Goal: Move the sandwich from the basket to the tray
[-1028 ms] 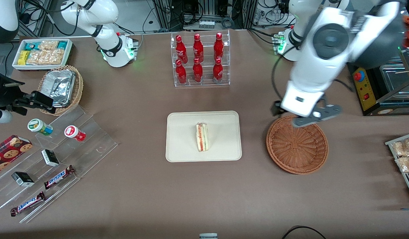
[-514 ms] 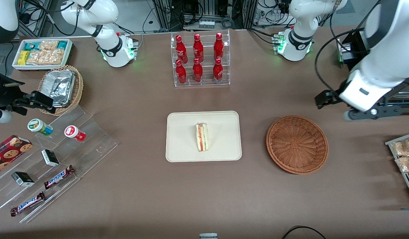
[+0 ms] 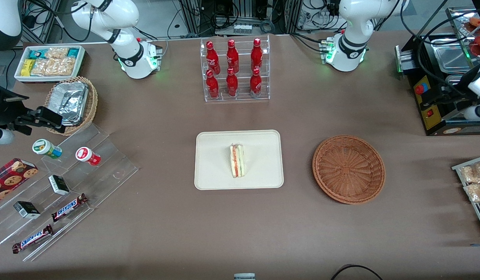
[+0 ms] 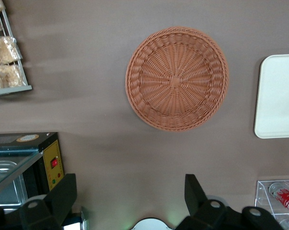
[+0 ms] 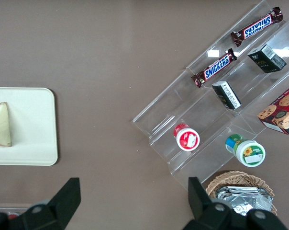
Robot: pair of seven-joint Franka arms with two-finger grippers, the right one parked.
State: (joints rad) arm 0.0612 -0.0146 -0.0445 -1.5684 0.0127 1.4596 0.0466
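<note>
The sandwich (image 3: 237,160), a white wedge with orange-red and green filling, lies on the cream tray (image 3: 212,171) in the middle of the table; the right wrist view also shows the sandwich (image 5: 1,124) on the tray (image 5: 34,139). The reddish-brown wicker basket (image 3: 349,169) sits beside the tray toward the working arm's end, with nothing in it. My gripper (image 3: 467,111) hovers high at that end of the table, over the black machine and well away from the basket. Its fingers stand wide apart and hold nothing. The left wrist view looks down on the basket (image 4: 177,79), a tray corner (image 4: 278,96) and the open gripper (image 4: 127,191).
A clear rack of red bottles (image 3: 234,70) stands farther from the front camera than the tray. A black machine with a red button (image 3: 430,101) and a rack of snack bags (image 3: 473,182) sit at the working arm's end. Acrylic steps with candy bars (image 3: 64,182) and a foil-filled basket (image 3: 70,103) are at the parked arm's end.
The working arm has swung from above the basket's rim out to the working arm's end of the table, leaving most of the front view. Sandwich, tray and basket have not moved.
</note>
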